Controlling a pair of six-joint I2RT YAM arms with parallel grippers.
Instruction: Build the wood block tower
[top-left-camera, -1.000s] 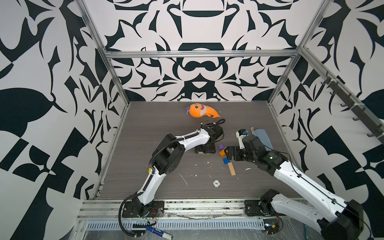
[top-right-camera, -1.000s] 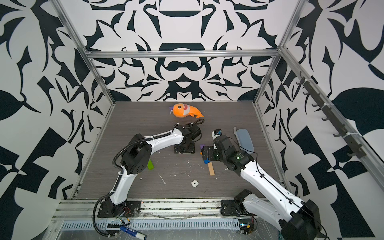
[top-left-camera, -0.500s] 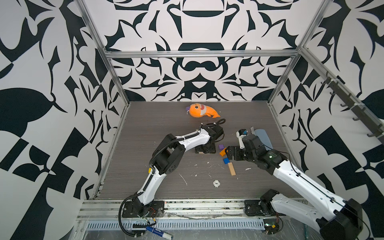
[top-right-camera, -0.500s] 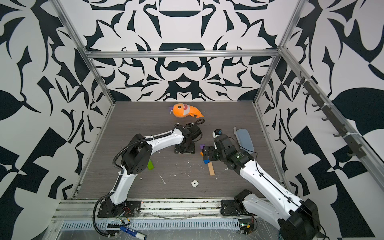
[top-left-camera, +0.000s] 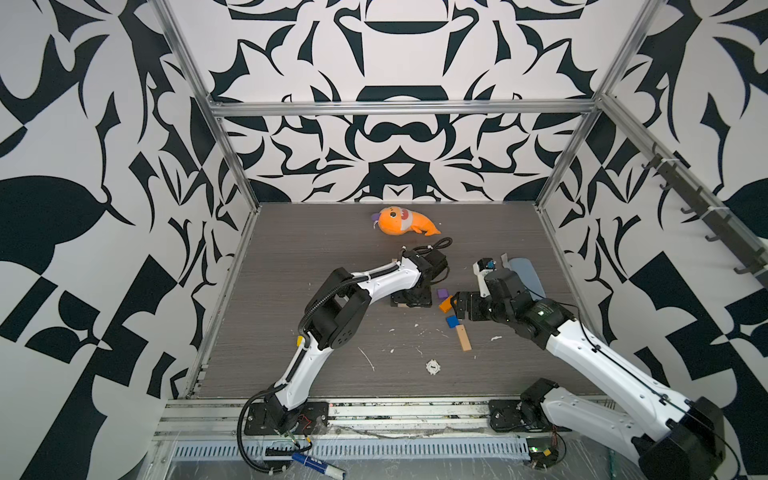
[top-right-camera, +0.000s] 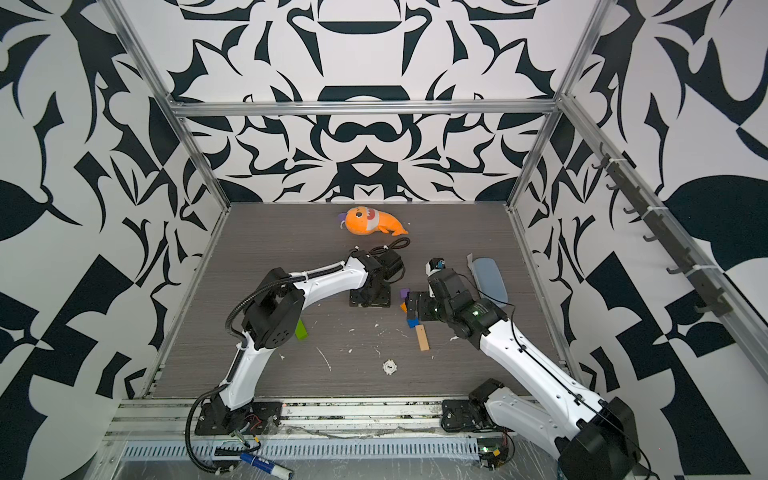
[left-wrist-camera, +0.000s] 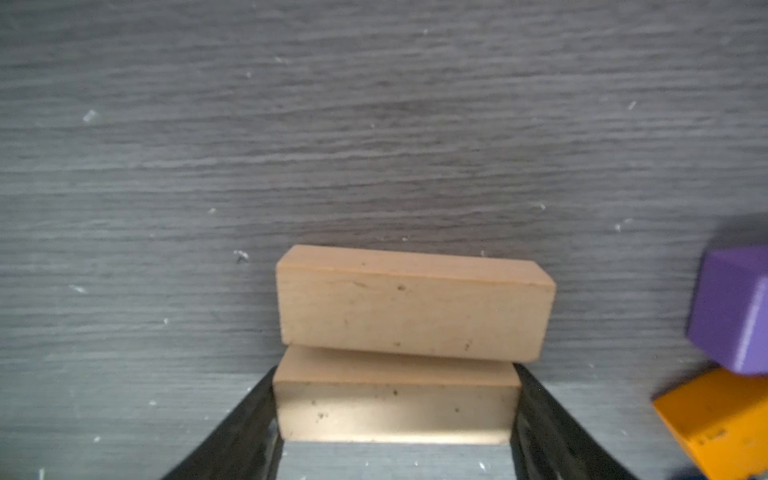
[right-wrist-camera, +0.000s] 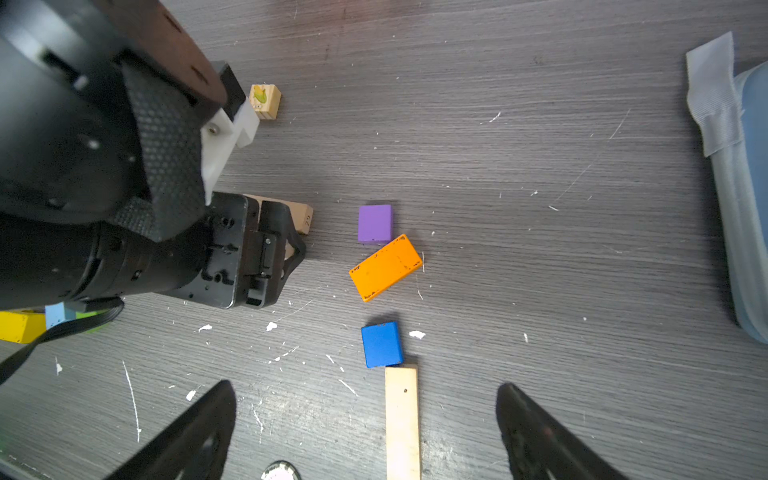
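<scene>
Two tan blocks: my left pincer (left-wrist-camera: 395, 370) clamps the first block (left-wrist-camera: 395, 399) endwise against the second block (left-wrist-camera: 415, 307), likely squaring the base; right pincer (right-wrist-camera: 365, 388) gapes empty over the tan bar (right-wrist-camera: 402, 419).

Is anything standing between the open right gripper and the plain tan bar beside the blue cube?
Nothing visible does. The tan bar lies flat and uncovered, in line with the open right gripper; the blue cube sits at its far end, not on top.
</scene>
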